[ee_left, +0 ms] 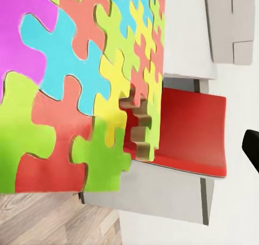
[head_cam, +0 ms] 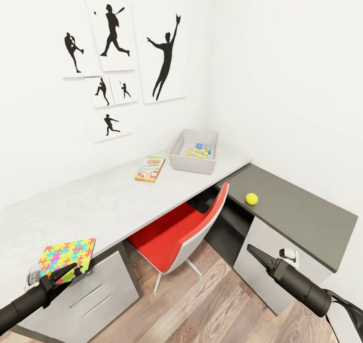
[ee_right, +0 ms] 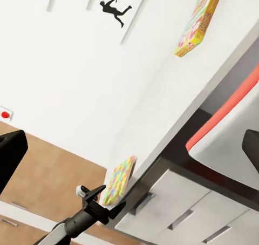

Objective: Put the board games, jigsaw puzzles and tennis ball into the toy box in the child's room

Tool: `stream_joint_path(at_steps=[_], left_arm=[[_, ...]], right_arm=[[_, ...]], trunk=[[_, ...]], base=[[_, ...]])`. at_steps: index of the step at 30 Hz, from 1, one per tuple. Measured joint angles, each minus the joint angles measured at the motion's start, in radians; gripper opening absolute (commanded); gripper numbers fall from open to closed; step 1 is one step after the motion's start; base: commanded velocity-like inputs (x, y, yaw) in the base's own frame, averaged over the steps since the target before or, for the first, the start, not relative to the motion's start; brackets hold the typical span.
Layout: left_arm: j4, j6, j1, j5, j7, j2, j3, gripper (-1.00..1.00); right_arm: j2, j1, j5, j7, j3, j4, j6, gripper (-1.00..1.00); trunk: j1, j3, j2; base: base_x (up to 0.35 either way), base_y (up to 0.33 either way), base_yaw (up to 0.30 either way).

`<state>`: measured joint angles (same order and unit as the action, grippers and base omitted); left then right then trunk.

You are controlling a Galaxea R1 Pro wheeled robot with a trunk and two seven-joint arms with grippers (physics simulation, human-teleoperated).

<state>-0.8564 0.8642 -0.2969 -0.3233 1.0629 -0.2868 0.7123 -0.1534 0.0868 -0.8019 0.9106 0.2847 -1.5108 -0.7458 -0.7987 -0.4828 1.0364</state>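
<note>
The robot's left gripper (head_cam: pixel 70 271) closes on the near edge of a jigsaw puzzle (head_cam: pixel 67 255), the bright slab at the front corner of the white table (head_cam: pixel 101 202) above its drawer unit (head_cam: pixel 96 295); the left wrist view has the puzzle (ee_left: pixel 70 83) close against the camera, though whether it is already lifted clear of the tabletop cannot be told. The right gripper (head_cam: pixel 250 248) hangs free over the floor (head_cam: pixel 201 302) beside the red chair (head_cam: pixel 186 232), its fingers spread wide open and holding nothing. At the far end of the table sits the grey toy box (head_cam: pixel 194 154), with a second puzzle (head_cam: pixel 199 153) and a light blue board game (head_cam: pixel 204 146) already inside. The Skip-Bo board game (head_cam: pixel 149 168) lies just beside the box, and the tennis ball (head_cam: pixel 251 198) rests on the lower dark cabinet (head_cam: pixel 302 217). The step in hand appears to be the pickup of the second puzzle; the next move calls for carrying it well along the table and releasing it over the box, keeping the thin slab from slipping out of an edge grip
</note>
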Motion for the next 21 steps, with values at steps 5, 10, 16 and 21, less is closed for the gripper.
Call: stream_joint_path(at_steps=[5, 10, 16, 21], left_arm=[[0.0, 0.0, 0.0, 0.0, 0.0, 0.0, 0.0, 1.0], [0.0, 0.0, 0.0, 0.0, 0.0, 0.0, 0.0, 1.0], [0.0, 0.0, 0.0, 0.0, 0.0, 0.0, 0.0, -1.0], [0.0, 0.01, 0.0, -0.013, -0.001, 0.0, 0.001, -1.0]], right_arm=[[0.0, 0.0, 0.0, 0.0, 0.0, 0.0, 0.0, 1.0], [0.0, 0.0, 0.0, 0.0, 0.0, 0.0, 0.0, 1.0], [0.0, 0.0, 0.0, 0.0, 0.001, 0.0, 0.0, 1.0], [0.0, 0.0, 0.0, 0.0, 0.001, 0.0, 0.0, 1.0]], trunk=[[0.0, 0.0, 0.0], [0.0, 0.0, 0.0], [0.0, 0.0, 0.0], [0.0, 0.0, 0.0]], base=[[0.075, 0.097, 0.0], [0.011, 0.014, 0.0], [0.002, 0.002, 0.0], [0.0, 0.0, 0.0]])
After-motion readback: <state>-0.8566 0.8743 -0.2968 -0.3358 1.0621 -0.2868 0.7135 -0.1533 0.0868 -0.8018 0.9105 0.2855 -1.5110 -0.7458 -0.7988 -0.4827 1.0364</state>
